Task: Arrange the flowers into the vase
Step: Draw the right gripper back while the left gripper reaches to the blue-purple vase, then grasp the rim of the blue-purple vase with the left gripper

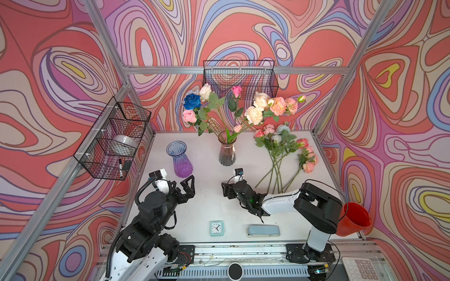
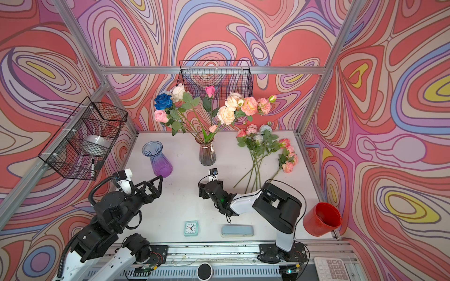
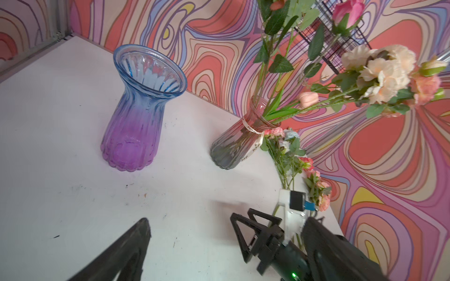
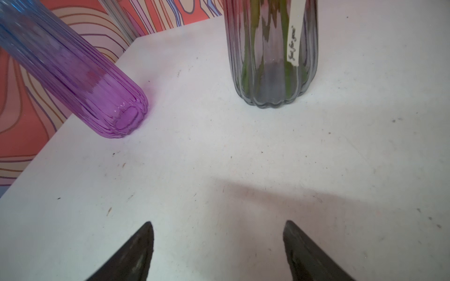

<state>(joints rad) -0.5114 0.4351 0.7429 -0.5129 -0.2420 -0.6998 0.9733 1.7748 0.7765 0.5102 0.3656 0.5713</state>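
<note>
Standing by this cell, I see a scuffed white bench boxed in by walls of swirling red, pink and lilac, with one wire basket hung on the back wall and a second basket on the left wall. The left end effector hovers with its jaws spread wide, gripping nothing, near the empty purple vase. The right end effector is likewise parted and empty, low over the bench, facing the grey vase. Several flowers stand in that grey vase, beyond the right end effector. The loose flowers lie on the bench to its right, apart from it, their stem ends running under its arm.
</note>
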